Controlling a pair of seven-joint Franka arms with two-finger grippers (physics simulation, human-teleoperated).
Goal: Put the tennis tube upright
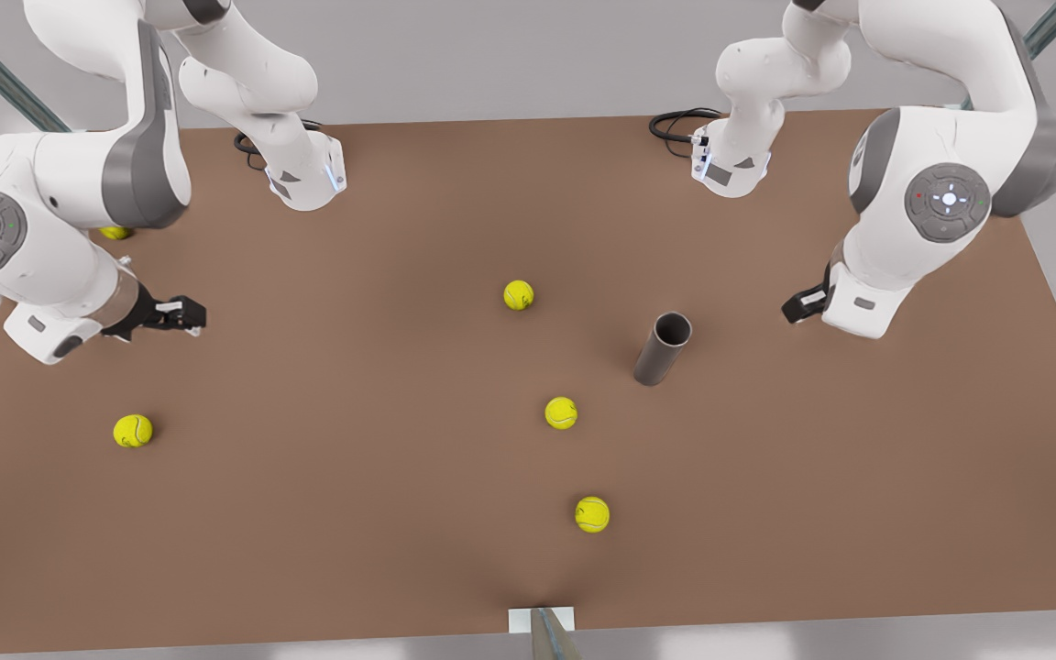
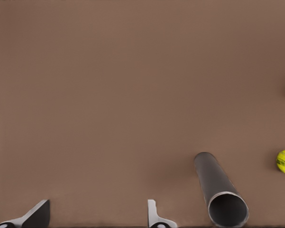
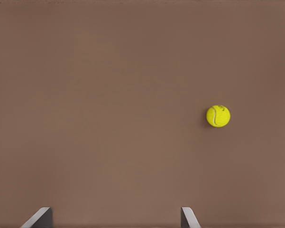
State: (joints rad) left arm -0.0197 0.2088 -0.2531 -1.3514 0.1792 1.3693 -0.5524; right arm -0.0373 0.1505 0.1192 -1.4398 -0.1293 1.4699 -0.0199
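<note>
1. The tube (image 1: 662,348) is on the surface (image 1: 381,513), toward the front view's right, with its open mouth facing up. I judge that it stands on its end, or nearly so, free of both tools.
2. The left tool (image 1: 803,305) hangs near the tube, on the front view's right. Its fingers (image 2: 38,213) are spread apart and hold nothing.
3. The right tool (image 1: 181,314) waits well apart, at the front view's left, open and empty too.
4. If the tube leans, I would close the left tool around its wall near the middle, bring it straight, and let go gently.
5. If it is straight, move the left tool up and away, not sideways, so that no finger knocks the rim.
6. The nearest ball (image 1: 561,412) lies apart from the tube and should not disturb it.
7. I can read no brand or writing on the tube. The balls carry faint marks, too small to read.
</note>
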